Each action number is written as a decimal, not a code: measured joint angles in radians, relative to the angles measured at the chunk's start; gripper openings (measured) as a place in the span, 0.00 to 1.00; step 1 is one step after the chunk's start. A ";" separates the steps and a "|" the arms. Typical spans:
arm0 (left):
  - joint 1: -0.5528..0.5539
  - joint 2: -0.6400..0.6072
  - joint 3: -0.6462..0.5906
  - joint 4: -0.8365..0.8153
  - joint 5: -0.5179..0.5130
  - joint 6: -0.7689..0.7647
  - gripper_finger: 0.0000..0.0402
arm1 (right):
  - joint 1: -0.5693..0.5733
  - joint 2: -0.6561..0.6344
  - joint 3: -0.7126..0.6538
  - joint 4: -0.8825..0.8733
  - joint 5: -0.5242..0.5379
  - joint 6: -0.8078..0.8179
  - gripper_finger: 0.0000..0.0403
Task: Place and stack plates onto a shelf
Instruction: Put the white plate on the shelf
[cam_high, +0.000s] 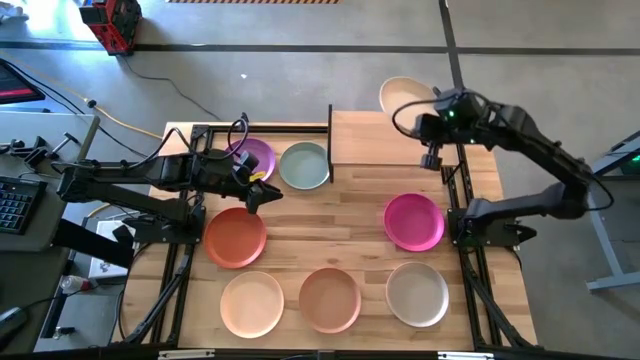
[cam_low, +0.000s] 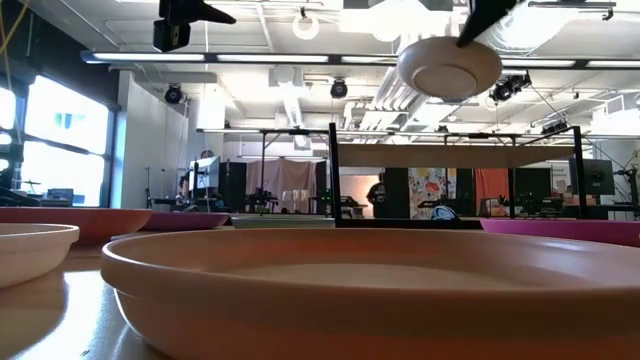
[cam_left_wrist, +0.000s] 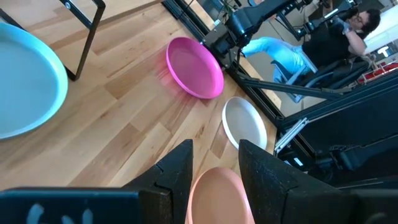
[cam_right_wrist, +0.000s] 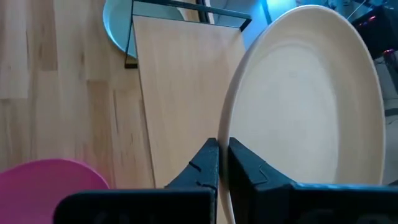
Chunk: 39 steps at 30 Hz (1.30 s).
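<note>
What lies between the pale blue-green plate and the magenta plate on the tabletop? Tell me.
Only bare tabletop slats and a black post of the shelf separate the pale blue-green plate from the magenta plate, per the high view.

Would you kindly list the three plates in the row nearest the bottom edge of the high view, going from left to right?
Cream plate → peach plate → beige-grey plate.

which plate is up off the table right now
The cream plate, pinched by its rim in the right gripper and held in the air beside the shelf. Every other plate lies flat on the tabletop.
</note>
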 joint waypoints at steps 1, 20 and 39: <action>0.000 0.000 0.000 0.000 0.000 0.000 0.29 | 0.000 -0.021 -0.040 0.021 0.000 0.010 0.00; 0.000 0.000 0.000 0.000 -0.034 -0.003 0.29 | 0.000 -0.133 -0.490 0.174 0.144 0.050 0.00; 0.000 0.000 0.000 0.001 -0.047 -0.003 0.29 | 0.000 -0.130 -0.500 0.117 0.145 0.104 0.01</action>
